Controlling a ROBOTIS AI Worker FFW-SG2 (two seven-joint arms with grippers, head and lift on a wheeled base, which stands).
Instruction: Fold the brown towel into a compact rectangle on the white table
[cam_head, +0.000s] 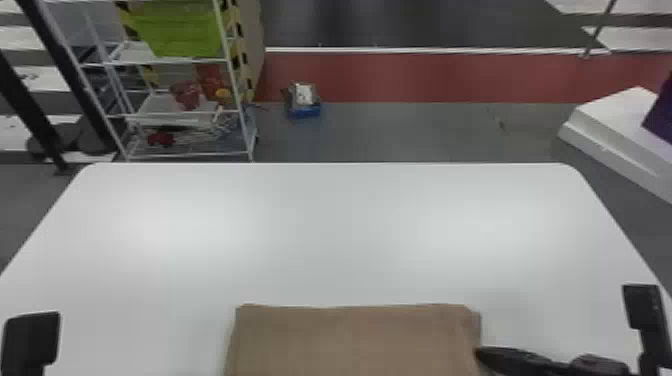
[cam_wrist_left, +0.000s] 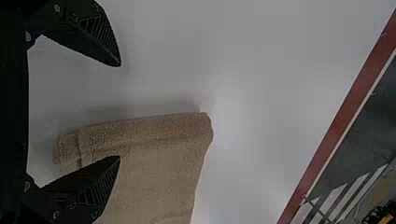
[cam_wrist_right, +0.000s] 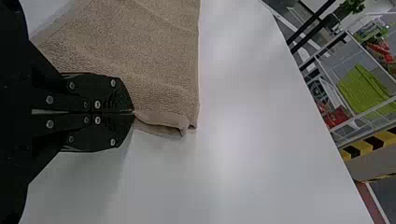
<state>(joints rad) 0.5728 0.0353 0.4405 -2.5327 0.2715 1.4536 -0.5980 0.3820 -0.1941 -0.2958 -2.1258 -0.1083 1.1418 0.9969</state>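
The brown towel (cam_head: 355, 340) lies folded on the white table (cam_head: 340, 240) at the near edge of the head view, its far edge roughly straight. My right gripper (cam_head: 477, 352) is at the towel's right side. In the right wrist view that gripper (cam_wrist_right: 133, 112) is shut, its tips pinching the edge of the towel (cam_wrist_right: 154, 60) near a corner. My left gripper (cam_head: 31, 340) stands off to the towel's left. In the left wrist view the left gripper (cam_wrist_left: 120, 112) is open, one finger over the folded side of the towel (cam_wrist_left: 154, 154), the other above bare table.
Beyond the table's far edge stand a white wire shelf (cam_head: 180, 115) with a green bin (cam_head: 175, 27) at the left and a white block (cam_head: 620, 135) at the right. A small blue box (cam_head: 303, 107) is on the floor.
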